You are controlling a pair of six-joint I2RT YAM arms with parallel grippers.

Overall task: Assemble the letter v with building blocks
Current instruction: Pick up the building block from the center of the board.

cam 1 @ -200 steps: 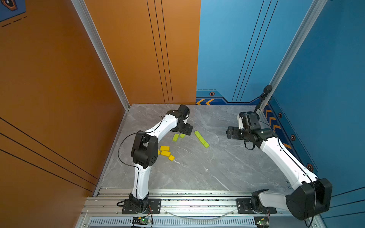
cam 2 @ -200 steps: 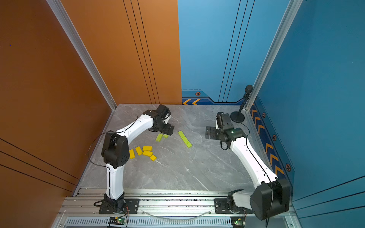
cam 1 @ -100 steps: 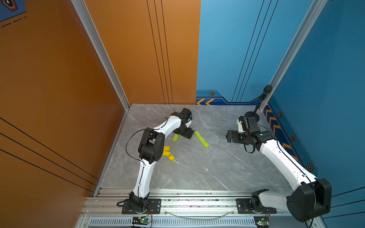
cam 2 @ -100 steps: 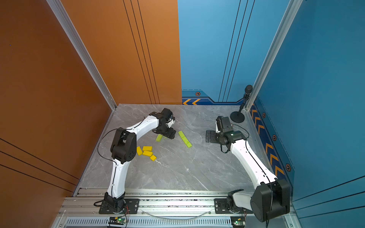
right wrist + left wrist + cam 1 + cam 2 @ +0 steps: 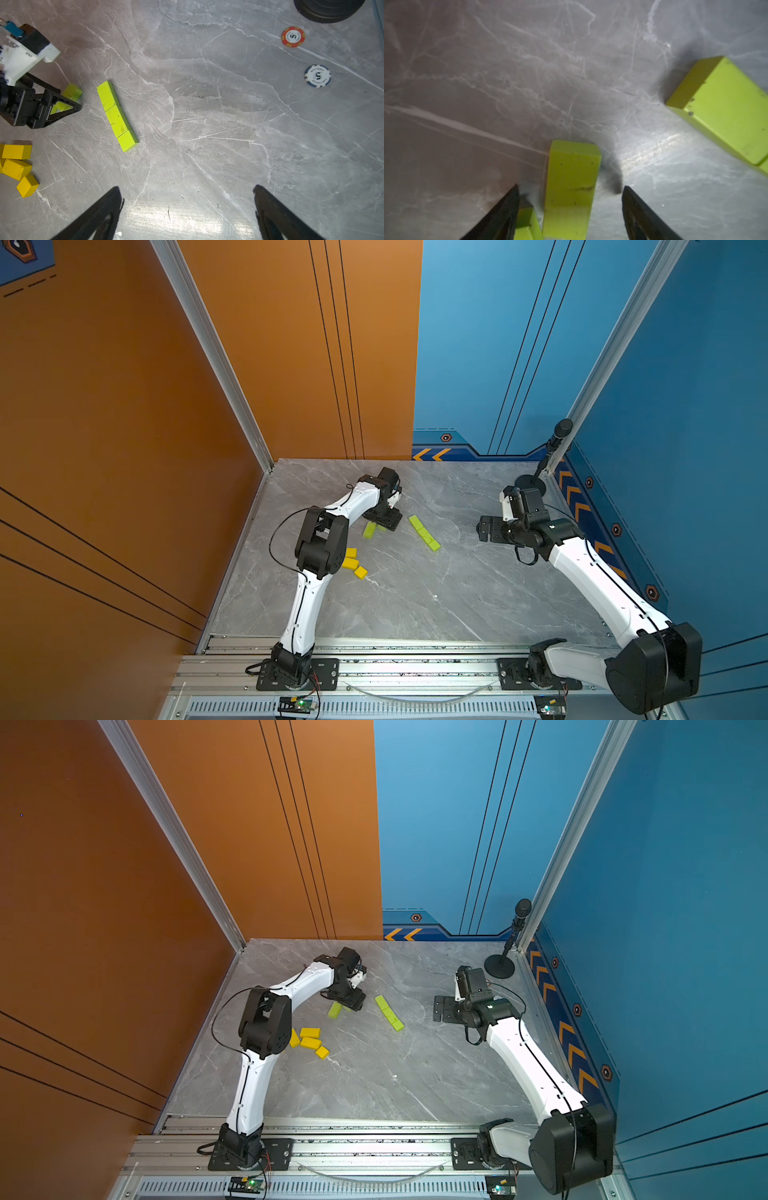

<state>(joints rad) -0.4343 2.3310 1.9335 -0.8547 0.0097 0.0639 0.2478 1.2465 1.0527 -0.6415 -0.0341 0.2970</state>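
The left end effector [image 5: 571,186] stands partly open astride a lime-green rectangular block [image 5: 572,166] on the grey marbled surface [image 5: 488,83], with a gap on either side, just beside the row of three lime-green blocks [image 5: 117,116]. The right end effector [image 5: 187,188] gapes wide and empty near that row. Well apart from it, a blue-and-white poker chip [image 5: 317,75] reads "LAS VEGAS" and "5".

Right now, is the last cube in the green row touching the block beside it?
Touching. Right wrist view: cube flush against block, only a seam.
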